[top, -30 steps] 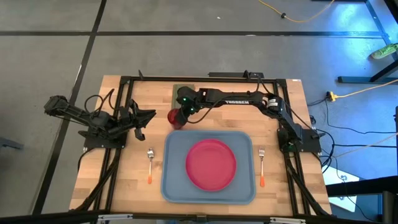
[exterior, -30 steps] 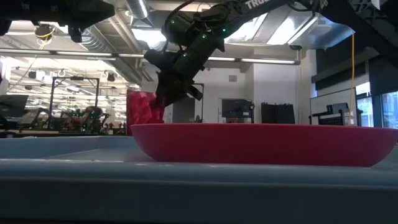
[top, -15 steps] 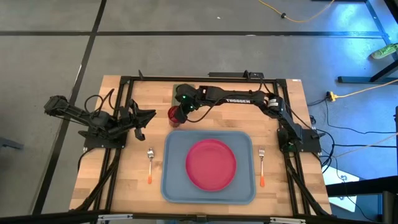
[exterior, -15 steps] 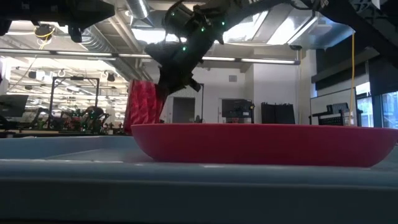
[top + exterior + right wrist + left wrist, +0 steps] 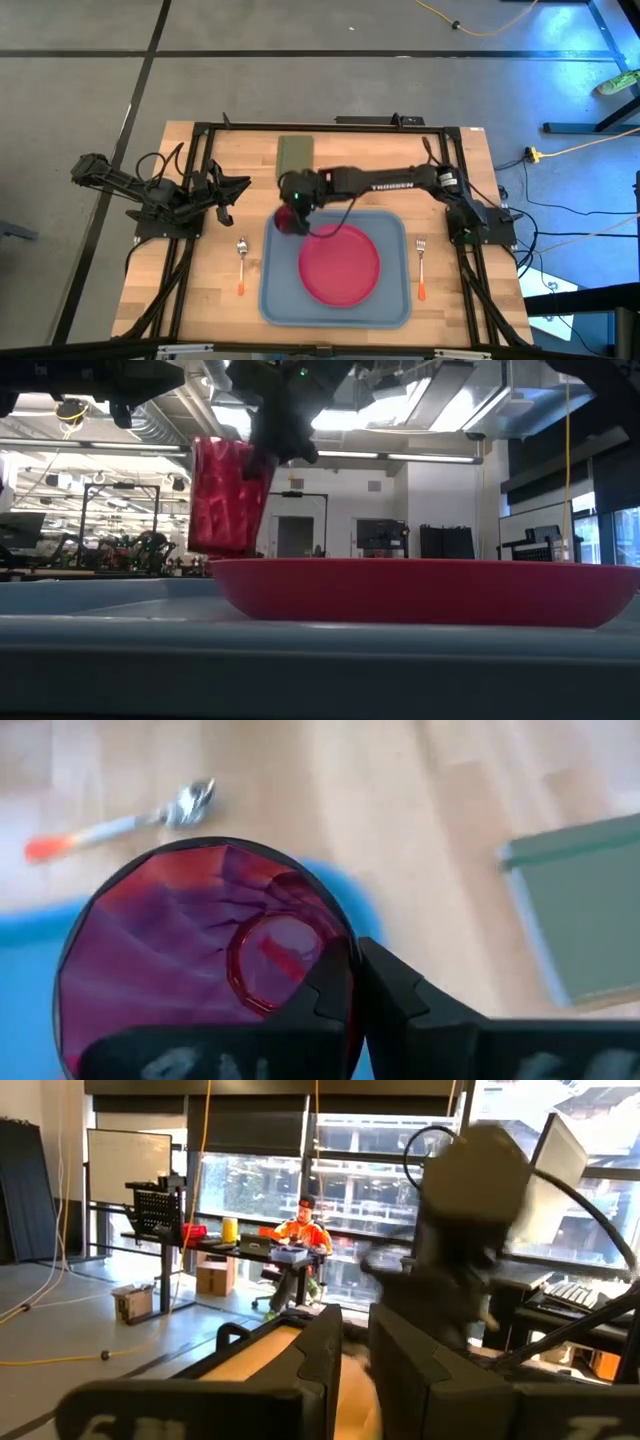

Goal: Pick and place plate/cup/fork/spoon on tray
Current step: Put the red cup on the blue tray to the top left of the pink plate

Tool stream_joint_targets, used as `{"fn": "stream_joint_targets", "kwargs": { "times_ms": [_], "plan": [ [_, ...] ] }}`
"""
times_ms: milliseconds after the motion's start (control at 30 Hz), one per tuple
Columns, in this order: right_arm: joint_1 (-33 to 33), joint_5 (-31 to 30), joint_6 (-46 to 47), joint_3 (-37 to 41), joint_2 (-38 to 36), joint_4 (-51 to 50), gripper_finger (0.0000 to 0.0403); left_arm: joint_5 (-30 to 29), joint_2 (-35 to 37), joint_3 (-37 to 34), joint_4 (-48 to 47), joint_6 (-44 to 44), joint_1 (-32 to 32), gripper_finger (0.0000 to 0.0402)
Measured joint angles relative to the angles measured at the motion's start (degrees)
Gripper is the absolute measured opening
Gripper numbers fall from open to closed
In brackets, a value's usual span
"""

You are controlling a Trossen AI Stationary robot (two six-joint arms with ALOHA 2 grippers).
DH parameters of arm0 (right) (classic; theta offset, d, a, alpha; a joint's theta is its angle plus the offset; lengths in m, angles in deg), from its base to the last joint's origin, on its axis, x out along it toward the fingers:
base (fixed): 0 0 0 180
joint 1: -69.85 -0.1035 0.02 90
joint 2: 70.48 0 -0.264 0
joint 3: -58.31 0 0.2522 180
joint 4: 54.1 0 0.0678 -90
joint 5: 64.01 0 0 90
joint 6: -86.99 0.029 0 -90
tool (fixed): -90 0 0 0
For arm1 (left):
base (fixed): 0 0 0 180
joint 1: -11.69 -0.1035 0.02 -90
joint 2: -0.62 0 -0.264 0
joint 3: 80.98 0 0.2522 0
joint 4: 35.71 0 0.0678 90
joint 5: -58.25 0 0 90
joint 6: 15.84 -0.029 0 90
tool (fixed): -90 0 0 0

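The right tool (image 5: pixel 291 216), pinching the cup (image 5: pixel 287 219) by its rim above the tray (image 5: pixel 275 290), should lower it upright beside the plate (image 5: pixel 340 264) before spreading.

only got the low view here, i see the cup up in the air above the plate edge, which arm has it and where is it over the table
Observer: The right pincer has it, pinching the cup by its rim; the high view puts it over the tray's far left corner.
Operator: is it over the plate
Observer: No, the plate sits mid-tray and the cup hangs beside its far left edge.
Operator: cutlery on the tray yet
Observer: No, the spoon lies on the table left of the tray, the fork right of it.
Operator: left arm
Observer: The left pincer is parked at the table's left edge.
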Motion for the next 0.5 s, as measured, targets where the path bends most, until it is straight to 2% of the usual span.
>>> {"fn": "stream_joint_targets", "kwargs": {
  "times_ms": [200,500],
  "plan": [
    [-2.6,-2.6,-1.0,4.9,0.0,6.8,0.0012,0.0,0.0,0.0,0.0,0.0,0.0,0.0047],
    [-2.8,-1.2,0.3,5.5,0.0,5.8,0.0023,0.0,0.0,0.0,0.0,0.0,0.0,0.0047]
  ]
}}
